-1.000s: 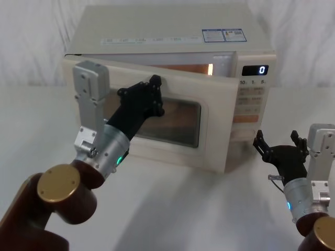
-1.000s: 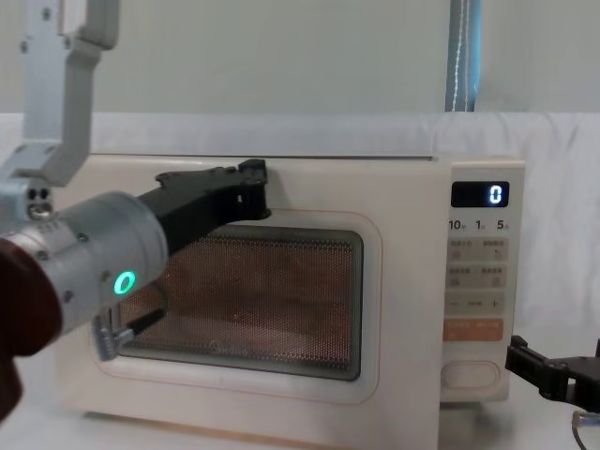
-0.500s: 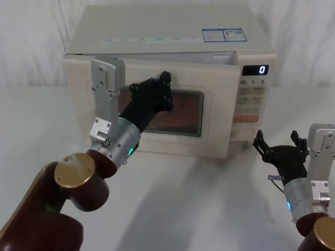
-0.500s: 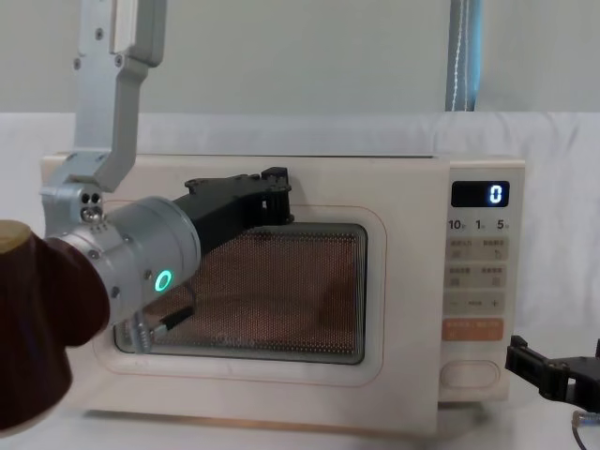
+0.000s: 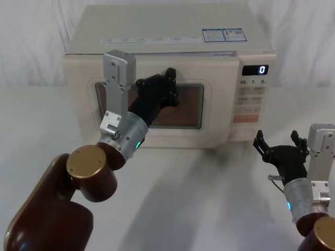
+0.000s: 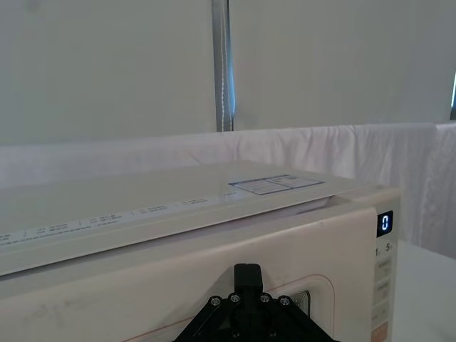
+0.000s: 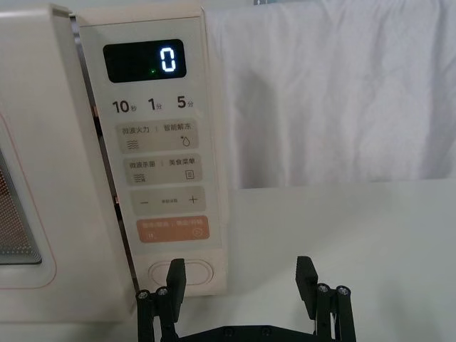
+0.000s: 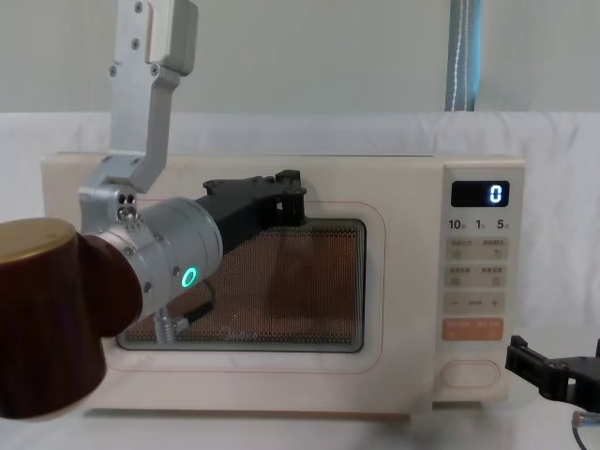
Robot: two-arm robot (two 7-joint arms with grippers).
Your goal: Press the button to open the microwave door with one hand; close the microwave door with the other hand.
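Microwave door [image 5: 152, 99], seen from the head, now sits nearly flush with the oven front, where a second ago it stood swung well out with the lit cavity showing; the closing push is all but done. The left pincer [image 5: 166, 88] has followed it in and presses against its upper frame above the window; whether its fingers are parted I cannot tell. The right pincer [image 5: 281, 145] rests low over the table [image 5: 209, 198] off the oven's right front corner, fingers spread, gripping nothing, unmoved.

From the left wrist, a thin gap along the door's top right edge suggests the latch may not yet be fully home.

From the right wrist, the button [image 7: 183, 271] lies just beyond the open right pincer, under the orange key [image 7: 173, 229]; the display [image 7: 144, 60] reads 0.

From the chest, the door looks square to the front, the left pincer at its top edge. Nothing blocks the last push.
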